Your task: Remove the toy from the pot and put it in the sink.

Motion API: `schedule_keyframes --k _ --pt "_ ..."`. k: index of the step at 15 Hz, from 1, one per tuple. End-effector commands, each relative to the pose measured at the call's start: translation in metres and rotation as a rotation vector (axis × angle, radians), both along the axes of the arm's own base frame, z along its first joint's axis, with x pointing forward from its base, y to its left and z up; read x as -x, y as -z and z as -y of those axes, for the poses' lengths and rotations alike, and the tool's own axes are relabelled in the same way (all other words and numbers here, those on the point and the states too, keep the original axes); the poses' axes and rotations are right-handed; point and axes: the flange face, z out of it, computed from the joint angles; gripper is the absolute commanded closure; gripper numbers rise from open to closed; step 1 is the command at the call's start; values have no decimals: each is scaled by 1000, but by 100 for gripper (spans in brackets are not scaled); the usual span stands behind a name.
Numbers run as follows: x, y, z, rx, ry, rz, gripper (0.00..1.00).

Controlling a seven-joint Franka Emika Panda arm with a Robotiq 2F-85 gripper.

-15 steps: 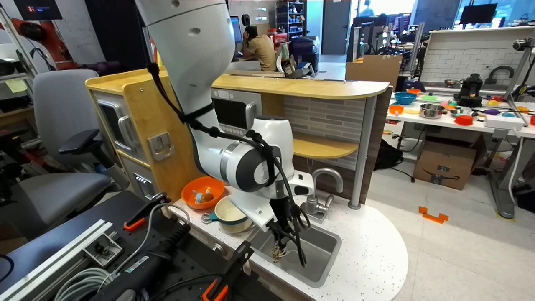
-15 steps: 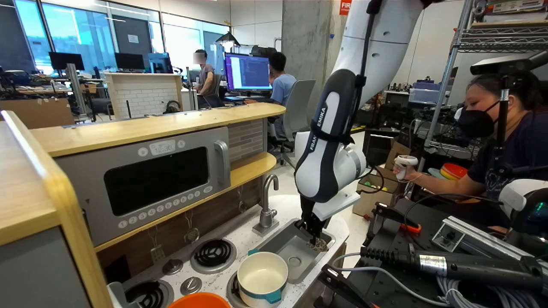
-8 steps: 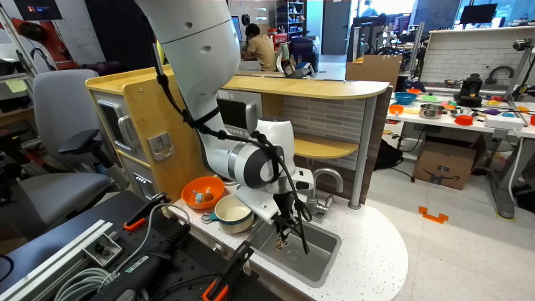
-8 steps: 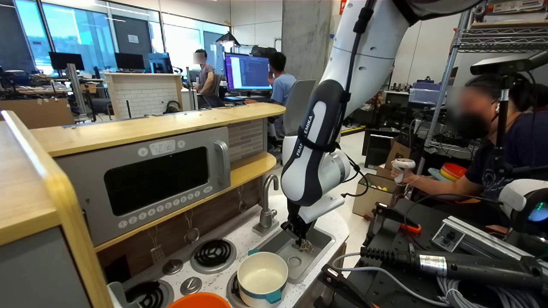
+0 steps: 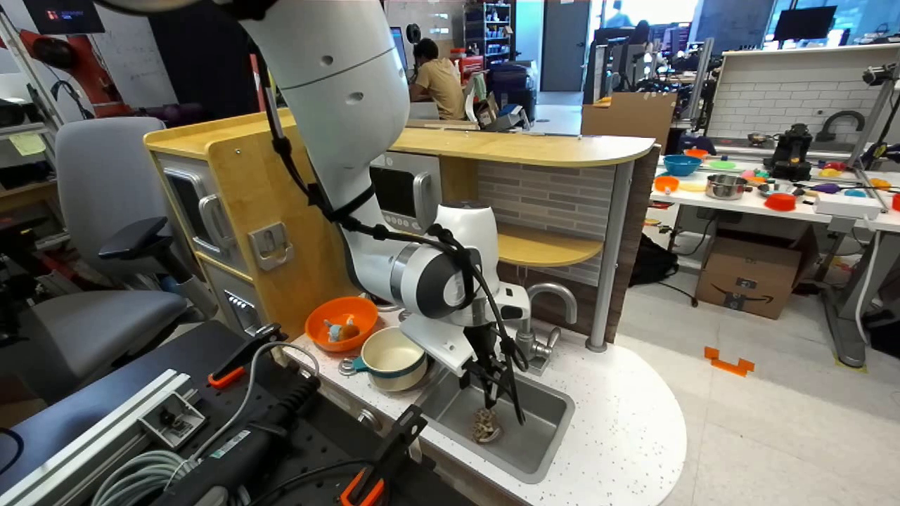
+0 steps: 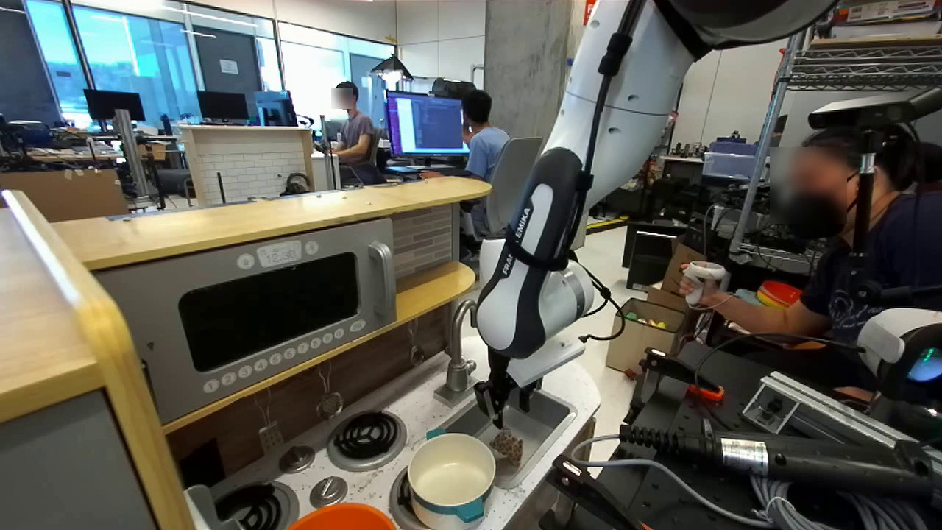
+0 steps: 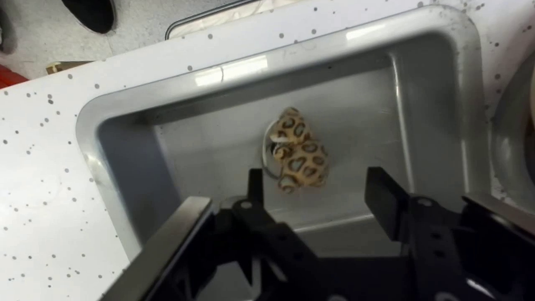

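Tan with dark leopard rings, the toy [image 7: 307,163] lies on the floor of the sink [image 7: 359,108], a grey metal basin set into the white speckled counter [image 5: 626,407], and covers part of the round drain [image 7: 271,167]. The tool [image 7: 316,184] hangs over the basin with its jaws spread far apart and holds nothing; in the wrist view, bare metal shows between the toy and each jaw. Just beside the sink, the pot [image 6: 450,471], cream inside with a teal band and teal handles, stands upright on a burner [image 6: 399,497] that it mostly hides. Black coils show on a second burner [image 6: 366,436] near it. Next to the pot, in an exterior view, sits an orange bowl [image 5: 365,314] holding a blue-and-brown item [image 5: 344,330], too small to make out. Silvery and curved, a faucet [image 6: 458,372] rises at the edge of the sink.
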Motion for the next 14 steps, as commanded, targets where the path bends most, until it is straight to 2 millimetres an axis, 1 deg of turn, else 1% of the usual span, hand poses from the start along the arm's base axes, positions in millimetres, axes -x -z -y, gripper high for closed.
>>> schedule_keyframes --k 1,2,7,9,11,14 --pt "-1 -9 0 -16 -33 11 2" --pt "2 -15 0 -19 -46 17 0" --pt "22 -39 -2 -5 -98 -7 0" --pt "32 -54 -2 1 -101 -7 0" --pt "43 -76 -5 2 -116 -2 0" --pt "63 -118 -14 1 -139 31 0"
